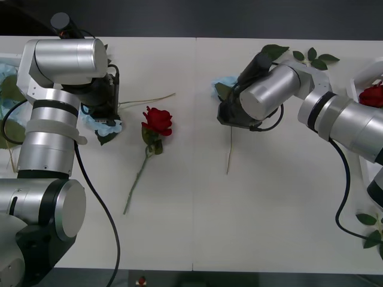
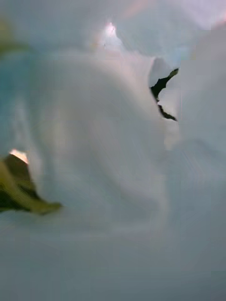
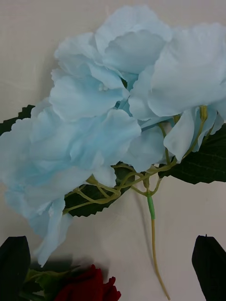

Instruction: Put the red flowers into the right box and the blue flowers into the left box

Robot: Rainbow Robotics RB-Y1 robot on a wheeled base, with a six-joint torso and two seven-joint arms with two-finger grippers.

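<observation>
A blue flower [image 3: 108,103] with pale petals and dark leaves lies on the white table under my left gripper [image 3: 113,241], whose black fingers [image 3: 14,263] stand open on either side of its stem. In the front view that gripper [image 1: 106,118] hovers over the flower [image 1: 96,124]. A red flower [image 1: 157,121] lies just right of it, its stem running toward the front edge. My right gripper [image 1: 230,113] is low over another blue flower [image 1: 222,87], whose petals [image 2: 103,141] sit close against the right wrist camera. The right box [image 1: 361,76] holds a red flower [image 1: 372,95]. The left box [image 1: 5,60] holds blue petals.
Loose green leaves [image 1: 311,57] lie at the back right of the table, and a leaf sprig [image 1: 371,230] lies at the right edge near the front. A thin pale stem [image 1: 146,100] rests between the left gripper and the rose.
</observation>
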